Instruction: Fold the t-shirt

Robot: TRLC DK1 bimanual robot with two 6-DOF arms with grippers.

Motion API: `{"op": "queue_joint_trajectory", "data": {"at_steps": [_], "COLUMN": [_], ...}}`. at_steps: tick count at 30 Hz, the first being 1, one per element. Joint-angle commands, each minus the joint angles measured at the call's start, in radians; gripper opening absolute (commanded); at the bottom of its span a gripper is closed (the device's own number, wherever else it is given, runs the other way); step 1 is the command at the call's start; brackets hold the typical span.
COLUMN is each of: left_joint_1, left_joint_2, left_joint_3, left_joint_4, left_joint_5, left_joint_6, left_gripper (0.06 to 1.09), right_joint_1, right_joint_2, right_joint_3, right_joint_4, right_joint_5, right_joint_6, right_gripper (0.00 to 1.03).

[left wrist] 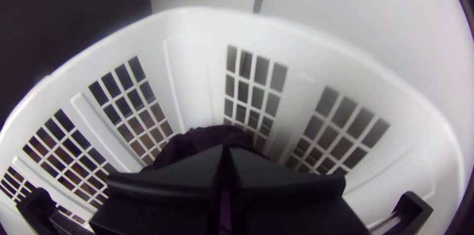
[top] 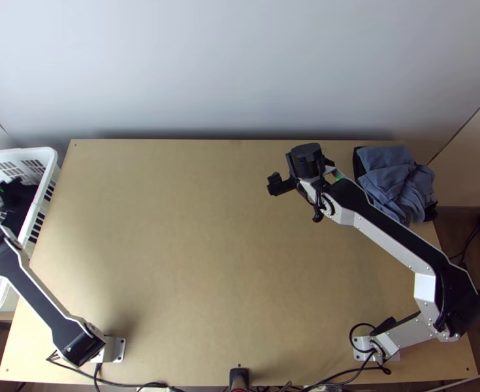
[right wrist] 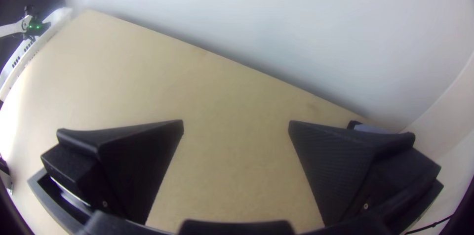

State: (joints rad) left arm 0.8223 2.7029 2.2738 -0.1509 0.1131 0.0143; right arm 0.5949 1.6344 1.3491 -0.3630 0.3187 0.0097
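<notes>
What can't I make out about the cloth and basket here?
Left wrist view: whether the left gripper pinches the dark purple cloth; its fingers hide the spot.
Top view: the white basket's outer side, cut off by the left edge.
Top view: part of the blue-grey cloth, behind the right arm.

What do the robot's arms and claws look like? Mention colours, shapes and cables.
The left arm and right arm have silver-white links with black sections and small green lights. A black cable loops low on the right one. The left claw and right claw are black with wide, flat, tapering fingers.
</notes>
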Motion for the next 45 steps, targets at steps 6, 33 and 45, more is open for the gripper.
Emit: {"op": "queue_joint_trajectory", "data": {"at_steps": [6, 33, 45], "left_joint_1": [-0.041, -0.496, -1.016], "left_joint_2": [-0.371, -1.034, -1.106], "left_joint_3": [-0.040, -0.349, -0.493], "left_joint_4": [-0.406, -0.661, -0.625], "left_joint_5": [0.183, 0.227, 0.003], "left_joint_6": [0.030, 0.158, 0.093], "left_gripper": [0.10, 0.10, 0.10], "right_joint_1": [0.000, -0.063, -0.153], "right_joint_2": [-0.001, -0.045, -0.119], "right_joint_3": [0.027, -0.082, -0.364], "right_joint_4": [0.022, 0.068, 0.211], "right_joint_5": [0.006, 0.006, 0.006], "right_joint_6": [-0.001, 0.029, 0.191], "right_gripper": [0.99, 0.99, 0.99]}}
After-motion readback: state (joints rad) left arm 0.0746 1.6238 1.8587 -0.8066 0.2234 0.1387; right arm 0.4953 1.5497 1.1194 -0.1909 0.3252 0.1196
